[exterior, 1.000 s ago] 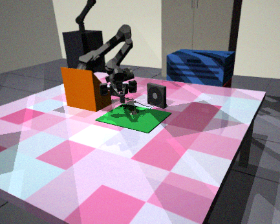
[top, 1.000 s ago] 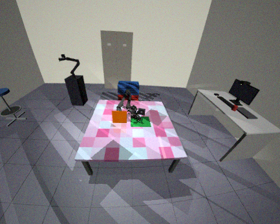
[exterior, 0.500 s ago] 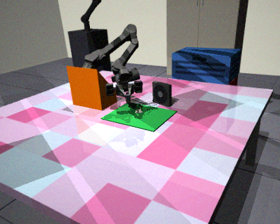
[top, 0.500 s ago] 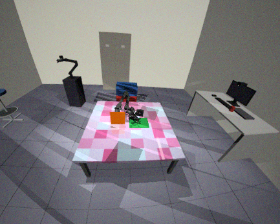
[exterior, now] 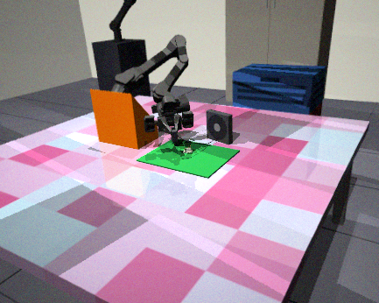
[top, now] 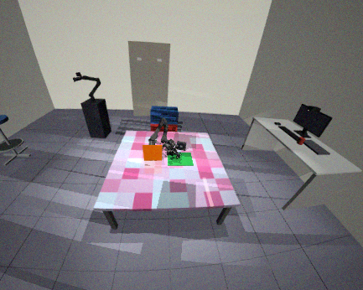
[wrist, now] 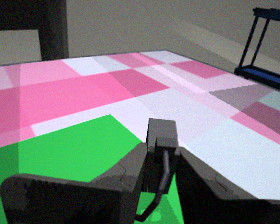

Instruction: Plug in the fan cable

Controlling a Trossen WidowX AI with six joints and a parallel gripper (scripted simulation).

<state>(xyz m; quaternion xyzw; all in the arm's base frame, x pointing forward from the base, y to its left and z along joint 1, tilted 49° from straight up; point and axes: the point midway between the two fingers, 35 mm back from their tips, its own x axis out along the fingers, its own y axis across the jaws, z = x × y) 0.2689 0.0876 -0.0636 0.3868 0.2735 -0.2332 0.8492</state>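
Note:
My gripper (top: pixel 178 156) (exterior: pixel 175 143) (wrist: pixel 162 150) is shut on the fan cable's plug, low over the green board (top: pixel 188 161) (exterior: pixel 208 164) (wrist: pixel 67 156). The plug (wrist: pixel 162 131) is a small dark grey block standing up between the fingertips in the wrist view. The cable (wrist: pixel 166 172) bends down from it between the fingers. The dark square fan (top: pixel 181 146) (exterior: pixel 224 128) stands upright behind the board. A small pale part (exterior: pixel 187 151) shows on the board just right of the fingertips in the exterior view. I cannot tell whether it is the header, or whether the plug touches anything.
An orange block (top: pixel 152 152) (exterior: pixel 115 119) stands left of the board, close to the arm. The pink and white patterned table (top: pixel 127 186) (exterior: pixel 163 236) (wrist: pixel 92 95) surrounds them. A blue crate (top: pixel 164 114) (exterior: pixel 274 89) is behind the table.

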